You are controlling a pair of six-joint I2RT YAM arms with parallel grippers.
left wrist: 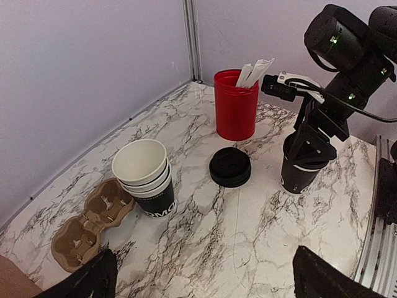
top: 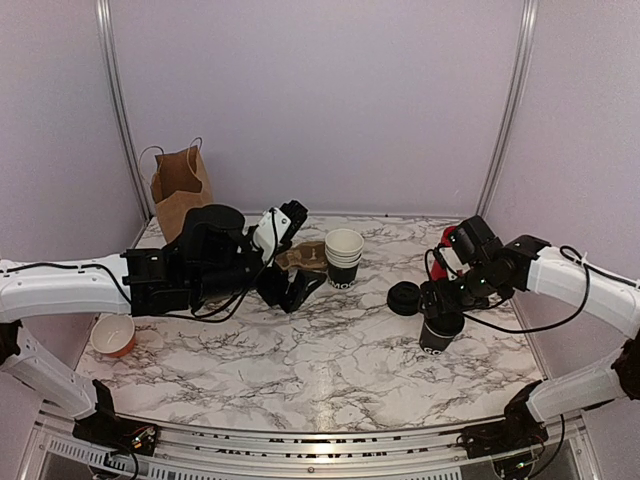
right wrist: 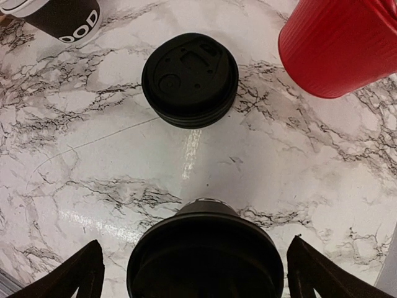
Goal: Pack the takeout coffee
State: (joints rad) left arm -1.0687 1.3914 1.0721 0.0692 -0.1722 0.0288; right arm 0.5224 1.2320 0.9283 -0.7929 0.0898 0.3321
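**Lidded coffee cup stands between the right arm's spread fingers**

Top view: the takeout coffee [top: 436, 340] stands upright on the marble table [top: 330, 370], right of centre, with the right gripper [top: 440, 318] directly above it. A stack of black lids [top: 404, 298] lies just beside it to the left. The left gripper [top: 296, 288] hangs near a stack of lidless cups [top: 343, 258] and a cardboard cup carrier [top: 303, 258]. A brown paper bag [top: 180, 190] stands at the back left corner.

Left wrist view: the left fingers [left wrist: 87, 279] are spread wide over the marble with nothing between them. A red cup with white packets [left wrist: 236, 105] stands behind the lids.

Right wrist view: the black lid [right wrist: 205, 254] sits on the coffee cup. The right fingers [right wrist: 77, 276] stand wide to either side of it, a gap showing at each, gripping nothing.
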